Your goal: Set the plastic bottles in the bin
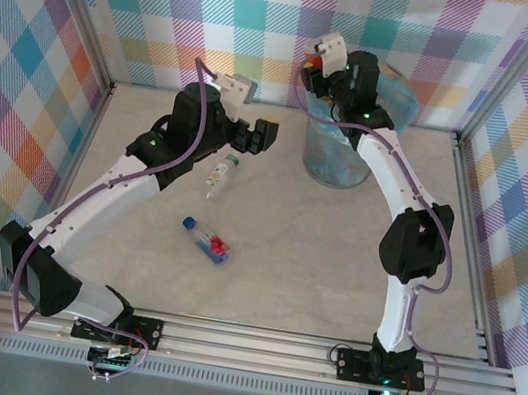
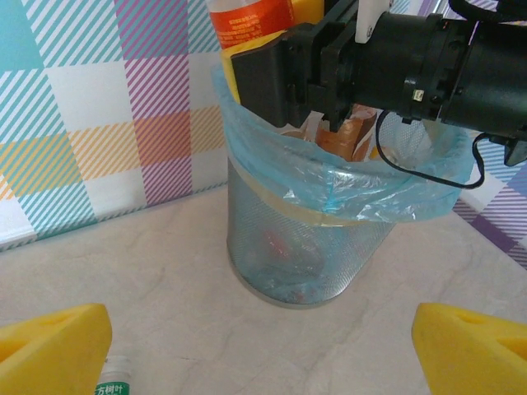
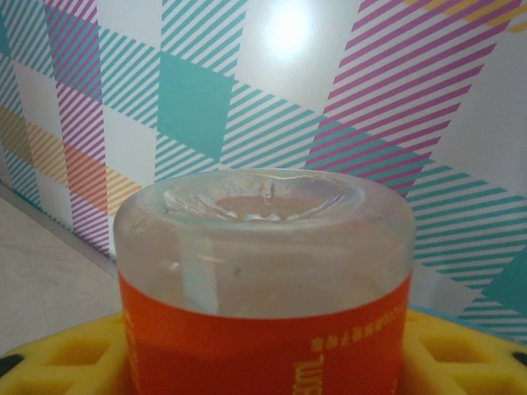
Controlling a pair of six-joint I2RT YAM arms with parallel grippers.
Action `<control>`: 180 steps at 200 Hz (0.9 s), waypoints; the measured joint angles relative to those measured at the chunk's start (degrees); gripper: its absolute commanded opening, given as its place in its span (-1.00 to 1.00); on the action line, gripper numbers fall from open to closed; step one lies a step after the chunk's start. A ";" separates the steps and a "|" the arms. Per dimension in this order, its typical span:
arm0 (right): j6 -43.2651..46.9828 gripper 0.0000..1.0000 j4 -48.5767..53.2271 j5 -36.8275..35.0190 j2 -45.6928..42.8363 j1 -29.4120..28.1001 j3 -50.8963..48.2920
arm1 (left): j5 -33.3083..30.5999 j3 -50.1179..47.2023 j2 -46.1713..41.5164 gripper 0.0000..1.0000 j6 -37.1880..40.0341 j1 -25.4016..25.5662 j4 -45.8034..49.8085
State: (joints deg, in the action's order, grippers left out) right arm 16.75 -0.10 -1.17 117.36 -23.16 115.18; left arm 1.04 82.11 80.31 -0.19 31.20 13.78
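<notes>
- Left gripper [image 1: 262,134]: it hangs over the table [image 1: 315,257], left of the bin. The jaws stand wide. In the left wrist view its yellow fingertips [image 2: 49,350] sit at the two bottom corners, with nothing between them.
- Green-cap bottle [image 1: 218,178]: it lies on its side on the table, just beside the left gripper on the near side. Its cap points toward the gripper. The left wrist view shows its top [image 2: 111,378] beside the left fingertip.
- Blue-cap bottle [image 1: 208,240]: clear with a red label, it lies on its side nearer the arm bases, apart from the green-cap bottle.
- Bin [image 1: 335,164]: it stands upright at the far side of the table. A blue bag [image 2: 346,185] is folded over its rim.
- Right gripper [image 1: 313,67]: it is above the bin's left rim and is closed on the orange-label bottle [image 3: 263,329].
- Orange-label bottle: it is clamped between the yellow pads [image 3: 461,354], above the bin's rim.
</notes>
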 measured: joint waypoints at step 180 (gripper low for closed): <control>-2.38 0.09 18.99 0.33 13.97 0.70 38.23 | -0.24 -4.31 -0.26 0.88 -0.20 0.00 -0.35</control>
State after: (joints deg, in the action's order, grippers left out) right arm 14.37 18.90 -0.84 131.33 -22.46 153.40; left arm 0.80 77.80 80.05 -0.38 31.20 13.43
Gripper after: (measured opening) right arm 0.563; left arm 0.942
